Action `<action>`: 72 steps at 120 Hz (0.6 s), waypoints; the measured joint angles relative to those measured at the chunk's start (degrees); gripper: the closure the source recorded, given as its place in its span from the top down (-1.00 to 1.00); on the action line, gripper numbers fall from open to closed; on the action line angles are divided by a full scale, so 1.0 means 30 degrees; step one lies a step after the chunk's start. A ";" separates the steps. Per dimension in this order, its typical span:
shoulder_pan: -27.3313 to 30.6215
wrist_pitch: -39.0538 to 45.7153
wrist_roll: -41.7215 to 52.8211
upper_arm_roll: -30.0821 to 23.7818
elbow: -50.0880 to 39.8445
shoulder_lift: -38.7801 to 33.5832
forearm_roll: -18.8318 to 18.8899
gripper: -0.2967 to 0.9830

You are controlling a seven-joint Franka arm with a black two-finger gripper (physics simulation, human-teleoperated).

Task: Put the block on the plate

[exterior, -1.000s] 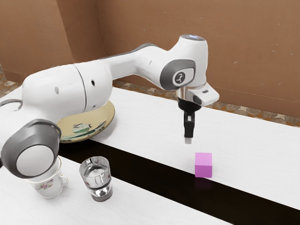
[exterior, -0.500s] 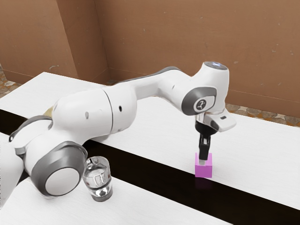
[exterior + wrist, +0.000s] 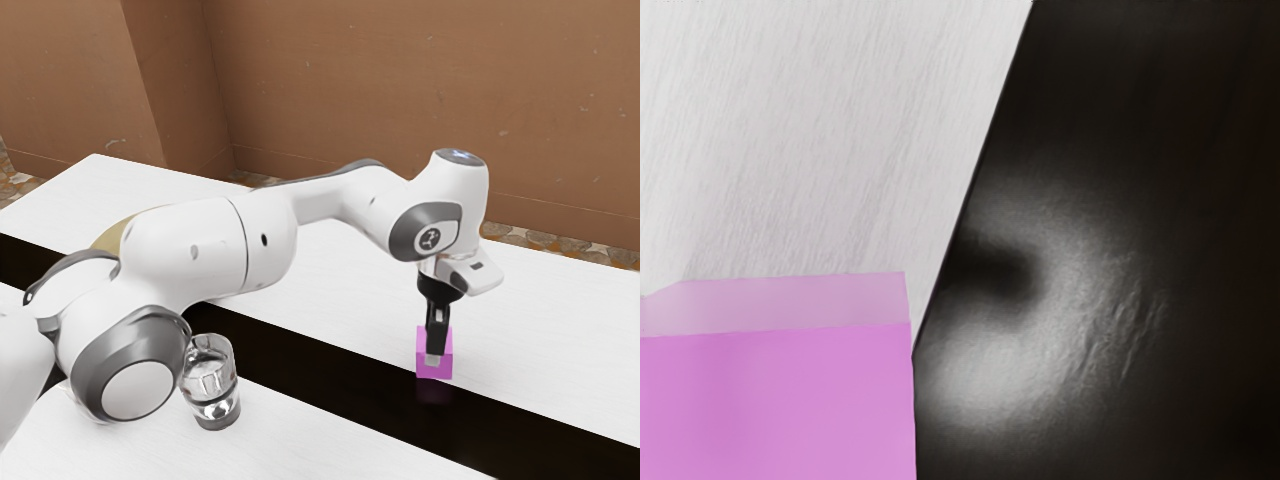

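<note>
The table (image 3: 545, 335) spreads beneath the jaws, its dark band (image 3: 330, 350) running just beside the spot they point down at. The arm (image 3: 205, 245) reaches out to hold them nearly upright, a good posture to keep for the pick, which I judge to be the step in hand. Well apart from the jaws, back toward the arm's base and partly hidden by it, is the plate (image 3: 115, 237); the glass (image 3: 211, 382) stands back that way too, apart from them, so the later carry should pass well above its rim. The block (image 3: 781, 402) is right at the jaws, low on the table at the edge of the dark band, and they overlap it in the exterior view. Whether they are apart or closed on it I cannot tell. To do this well, they should straddle the block evenly, square to two opposite faces, and sit deep enough for a firm hold without pressing into the table. An off-centre or slanted squeeze could twist it or let a corner slip. Once the hold is sure, a short, straight lift should come before any sideways travel.
</note>
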 joint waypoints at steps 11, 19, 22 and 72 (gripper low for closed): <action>0.0281 0.0068 -0.0013 0.0018 0.0040 -0.0014 -0.0009 0.53; 0.0544 0.0102 -0.0022 0.0024 0.0046 -0.0013 -0.0012 0.53; 0.0629 0.0112 -0.0025 0.0022 0.0047 -0.0004 -0.0013 0.53; 0.0695 0.0626 -0.0208 -0.0038 0.0538 0.1470 -0.0043 0.54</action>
